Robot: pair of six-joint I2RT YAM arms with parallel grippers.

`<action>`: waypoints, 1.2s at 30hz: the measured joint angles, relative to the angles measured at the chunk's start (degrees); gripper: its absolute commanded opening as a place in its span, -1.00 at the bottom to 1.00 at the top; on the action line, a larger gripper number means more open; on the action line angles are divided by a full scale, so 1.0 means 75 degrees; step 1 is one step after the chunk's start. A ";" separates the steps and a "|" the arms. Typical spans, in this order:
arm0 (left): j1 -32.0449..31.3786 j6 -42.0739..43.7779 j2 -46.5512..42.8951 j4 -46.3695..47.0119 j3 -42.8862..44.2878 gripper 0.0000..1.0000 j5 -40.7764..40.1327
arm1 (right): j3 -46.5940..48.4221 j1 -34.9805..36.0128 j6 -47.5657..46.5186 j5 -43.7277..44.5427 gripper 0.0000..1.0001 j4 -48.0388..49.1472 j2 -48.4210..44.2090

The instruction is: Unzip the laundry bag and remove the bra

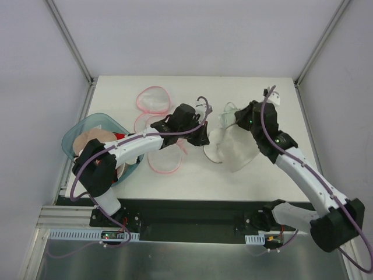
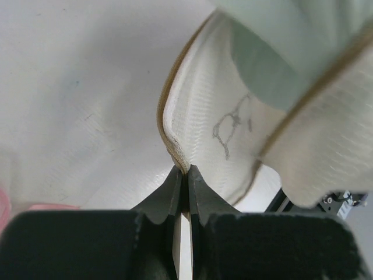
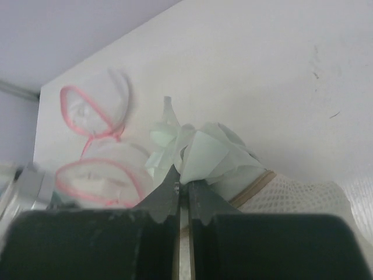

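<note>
The cream mesh laundry bag [image 1: 236, 153] lies open at the table's middle, its tan zip trim showing in the left wrist view [image 2: 165, 125] and the right wrist view [image 3: 256, 185]. My left gripper [image 1: 202, 139] is shut on the bag's rim at its left edge [image 2: 184, 169]. My right gripper [image 1: 238, 121] is shut on the pale greenish-white bra [image 3: 204, 154], which is bunched and sticks up out of the bag's far side [image 1: 224, 119]. The bra also fills the top right of the left wrist view [image 2: 274, 52].
Pink-rimmed round mesh pouches [image 1: 152, 99] lie at the far side, just left of the middle, another [image 1: 165, 160] under my left arm. A blue tub [image 1: 87, 131] with peach cloth [image 1: 93, 140] and a red item stands at the left edge. A small white object [image 1: 273, 96] is fixed on top of my right gripper.
</note>
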 measured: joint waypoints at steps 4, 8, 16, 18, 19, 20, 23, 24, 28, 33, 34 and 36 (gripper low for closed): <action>-0.0160 -0.0140 0.0006 0.0125 0.0012 -1.00 0.0125 | 0.0743 -0.0973 0.0918 -0.0312 -0.97 0.0513 0.1556; -0.0233 -0.0204 0.0003 0.0157 0.0009 -1.00 0.0134 | 0.1859 -0.1687 0.1647 -0.0976 -0.97 0.1099 0.2981; -0.0195 -0.0210 0.0006 0.0128 0.0035 -1.00 0.0061 | 0.2428 -0.2022 0.1993 -0.2314 -0.97 0.1524 0.3754; -0.0076 -0.0221 0.0093 0.0093 0.0201 -1.00 0.0085 | 0.2334 -0.2031 0.1868 -0.2454 -0.97 0.1559 0.3558; 0.0000 -0.0242 0.0163 0.0079 0.0321 -1.00 0.0102 | 0.2256 -0.2043 0.1763 -0.2518 -0.97 0.1547 0.3369; 0.0125 -0.0289 0.0291 0.0055 0.0519 -1.00 0.0128 | 0.2174 -0.2063 0.1655 -0.2559 -0.97 0.1533 0.3127; 0.0574 -0.0367 0.0787 0.0055 0.1192 -0.12 0.0213 | 0.2028 -0.2148 0.1332 -0.2658 -0.97 0.1466 0.2285; 0.0705 -0.0367 0.0968 0.0041 0.1443 0.27 0.0297 | 0.2028 -0.2177 0.1241 -0.2696 -0.97 0.1448 0.2025; 0.1026 -0.0361 0.1422 -0.0096 0.2159 0.98 0.0507 | 0.2028 -0.2279 0.0854 -0.3045 -0.97 0.1445 0.1247; 0.1096 -0.0210 0.1148 -0.0402 0.2113 0.98 0.0501 | 0.1853 -0.2296 0.0350 -0.3483 -0.97 0.1119 0.1227; 0.1131 -0.0111 0.0956 -0.0446 0.1999 0.98 0.0495 | 0.1824 -0.2311 0.0227 -0.3617 -0.97 0.0912 0.1317; 0.1137 0.0160 0.0455 -0.0571 0.1705 0.98 0.0487 | 0.1865 -0.2352 0.0073 -0.3882 -0.97 0.0565 0.1559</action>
